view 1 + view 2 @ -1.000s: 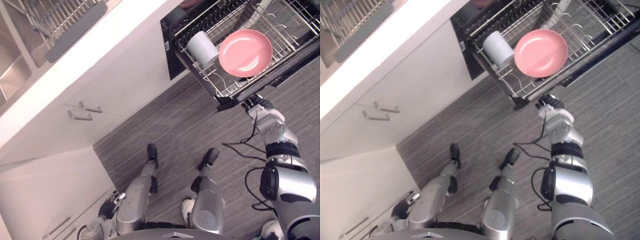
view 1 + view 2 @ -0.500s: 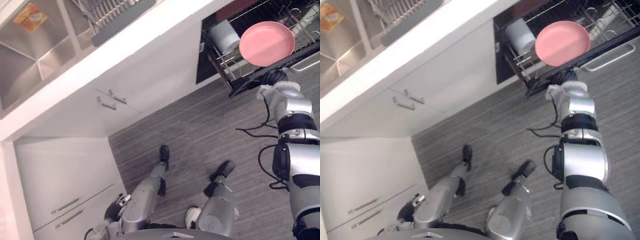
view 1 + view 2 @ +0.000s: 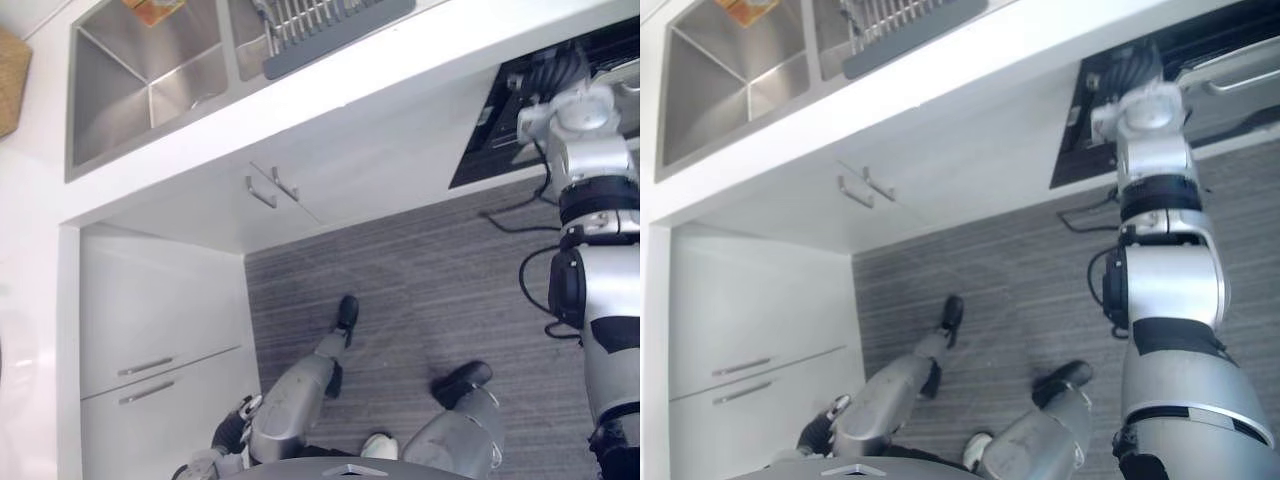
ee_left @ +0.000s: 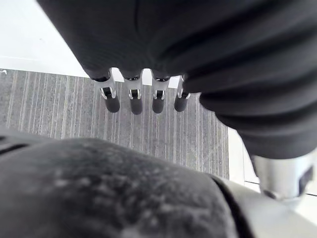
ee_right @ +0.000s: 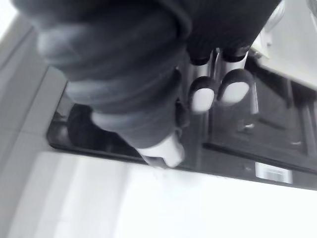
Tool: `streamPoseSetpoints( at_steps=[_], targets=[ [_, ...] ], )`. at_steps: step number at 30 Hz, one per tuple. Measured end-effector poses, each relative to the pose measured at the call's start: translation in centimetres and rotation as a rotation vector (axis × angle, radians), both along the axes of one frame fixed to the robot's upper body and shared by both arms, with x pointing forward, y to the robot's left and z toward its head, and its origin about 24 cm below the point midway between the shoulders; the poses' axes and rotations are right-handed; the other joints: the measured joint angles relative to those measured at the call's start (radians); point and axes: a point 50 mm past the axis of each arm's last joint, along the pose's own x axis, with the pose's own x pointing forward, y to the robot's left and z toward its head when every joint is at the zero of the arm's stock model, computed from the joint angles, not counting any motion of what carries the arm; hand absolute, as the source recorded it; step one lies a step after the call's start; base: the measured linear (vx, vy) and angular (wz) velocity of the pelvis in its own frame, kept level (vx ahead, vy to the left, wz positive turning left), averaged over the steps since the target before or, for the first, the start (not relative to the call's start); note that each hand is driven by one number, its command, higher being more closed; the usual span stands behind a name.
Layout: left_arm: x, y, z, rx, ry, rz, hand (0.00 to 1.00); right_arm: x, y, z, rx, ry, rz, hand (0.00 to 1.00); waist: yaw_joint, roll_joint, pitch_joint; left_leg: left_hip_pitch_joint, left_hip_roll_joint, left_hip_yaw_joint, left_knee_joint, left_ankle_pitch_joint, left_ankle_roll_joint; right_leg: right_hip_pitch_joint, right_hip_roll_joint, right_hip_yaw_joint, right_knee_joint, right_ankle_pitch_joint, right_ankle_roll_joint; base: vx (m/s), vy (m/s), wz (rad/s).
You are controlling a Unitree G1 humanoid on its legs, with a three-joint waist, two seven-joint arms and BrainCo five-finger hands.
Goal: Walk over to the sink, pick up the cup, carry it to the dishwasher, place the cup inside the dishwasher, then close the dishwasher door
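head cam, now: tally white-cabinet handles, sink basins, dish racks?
Cabinet handles: 4
Sink basins: 2
Dish rack: 1
Total: 7

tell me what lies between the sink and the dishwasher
Left eye view: a dish rack sits over the sink's right basin, then white cabinet doors with two handles reach the dishwasher.

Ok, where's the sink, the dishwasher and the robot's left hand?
sink (image 3: 100,100): left eye view, on the steel basin's inner wall.
dishwasher (image 3: 1240,70): right eye view, on its silver door handle.
left hand (image 4: 135,103): left wrist view, on one straight finger.
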Motion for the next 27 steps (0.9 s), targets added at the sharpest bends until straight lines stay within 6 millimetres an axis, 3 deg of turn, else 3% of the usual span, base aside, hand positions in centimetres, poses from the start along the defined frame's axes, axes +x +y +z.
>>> streamPoseSetpoints(
  at_steps=[1, 2, 7, 10, 13, 16, 18, 19, 22, 23, 25, 27],
  targets=[
    [-0.2, 0.0, -0.1, 0.003, 0.006, -0.013, 0.0, 0.0, 0.2, 0.2, -0.011, -0.015, 0.014, 1.0, -0.003, 0.006, -0.004, -0.001, 0.002, 0.0, 0.0, 0.0, 0.0, -0.002, 0.0, 0.0, 0.005, -0.003, 0.0, -0.04, -0.092, -0.02],
    [-0.3, 0.1, -0.1, 0.008, 0.009, -0.023, 0.0, 0.0, 0.3, 0.4, -0.022, -0.03, 0.023, 0.0, -0.004, 0.009, -0.007, 0.002, 0.004, 0.0, 0.0, -0.002, 0.0, -0.001, 0.001, 0.001, 0.009, -0.006, 0.0, -0.04, -0.093, -0.02],
    [-0.5, 0.7, -0.1, 0.008, 0.017, -0.017, 0.0, -0.3, 0.3, 0.6, -0.076, -0.055, 0.043, 0.0, -0.004, 0.009, -0.007, 0.007, 0.021, 0.008, 0.0, -0.006, 0.001, 0.008, 0.024, 0.0, -0.009, -0.006, -0.01, -0.03, -0.099, -0.05],
    [-0.6, 1.3, -0.1, 0.008, 0.022, -0.016, 0.0, -0.7, -0.2, -0.4, -0.04, -0.094, 0.058, 0.0, -0.003, 0.008, -0.006, 0.019, 0.034, 0.012, 0.0, -0.01, 0.007, 0.035, 0.053, -0.006, -0.055, 0.011, -0.01, 0.03, -0.079, -0.07],
    [-0.5, 1.7, 0.0, -0.003, 0.014, 0.027, 0.0, -1.7, -1.8, -2.9, 0.061, -0.123, 0.051, 0.0, -0.008, 0.003, -0.002, 0.035, 0.047, 0.019, 0.0, -0.015, 0.006, 0.076, 0.089, -0.019, -0.118, 0.046, -0.005, 0.07, -0.072, -0.06],
    [-0.3, 2.5, 0.1, 0.005, 0.002, 0.072, 0.0, -2.9, -3.1, -7.5, 0.243, -0.121, 0.067, 0.0, -0.027, -0.027, 0.02, 0.06, 0.069, 0.067, 0.0, -0.024, 0.006, 0.123, 0.138, -0.021, -0.201, 0.082, -0.007, 0.05, -0.055, -0.15],
    [-0.2, 2.7, 0.2, -0.051, -0.017, 0.113, 0.0, -4.6, -3.2, -13.1, 0.419, -0.123, 0.105, 0.0, -0.05, -0.066, 0.026, 0.079, 0.088, 0.078, 0.0, -0.036, 0.0, 0.161, 0.184, -0.02, -0.282, 0.117, -0.009, 0.04, -0.093, -0.25],
    [-0.2, 2.8, 0.2, -0.058, -0.02, 0.12, 0.0, -5.1, -3.0, -14.7, 0.467, -0.117, 0.111, 0.0, -0.059, -0.078, 0.025, 0.085, 0.092, 0.082, 0.0, -0.038, -0.004, 0.171, 0.194, -0.019, -0.303, 0.126, -0.01, 0.05, -0.097, -0.27],
    [0.0, 3.4, 0.5, -0.069, -0.051, 0.18, 0.0, -8.8, -1.3, -24.3, 0.706, -0.013, 0.073, 0.0, -0.086, -0.158, -0.011, 0.121, 0.113, 0.126, -0.001, -0.057, -0.019, 0.207, 0.241, 0.013, -0.394, 0.163, -0.008, 0.03, -0.063, -0.38],
    [0.0, 3.6, 0.5, -0.071, -0.055, 0.194, 0.0, -9.6, -1.0, -25.8, 0.729, 0.016, 0.057, 0.0, -0.091, -0.169, -0.023, 0.126, 0.117, 0.132, -0.001, -0.061, -0.015, 0.213, 0.248, 0.017, -0.406, 0.167, -0.008, 0.02, -0.077, -0.42],
    [-0.1, 4.3, 0.6, -0.061, -0.067, 0.232, 0.0, -13.3, 0.0, -31.1, 0.808, 0.146, 0.0, 0.0, -0.104, -0.211, -0.067, 0.163, 0.127, 0.161, -0.006, -0.079, -0.015, 0.244, 0.268, 0.039, -0.444, 0.173, -0.005, 0.0, -0.07, -0.37],
    [-0.4, 4.7, 0.5, -0.045, -0.067, 0.246, 0.0, -15.9, 0.2, -34.3, 0.871, 0.231, -0.058, 0.0, -0.106, -0.23, -0.107, 0.191, 0.132, 0.183, -0.007, -0.096, -0.019, 0.26, 0.278, 0.061, -0.46, 0.168, -0.006, -0.01, -0.044, -0.35]
  ],
)
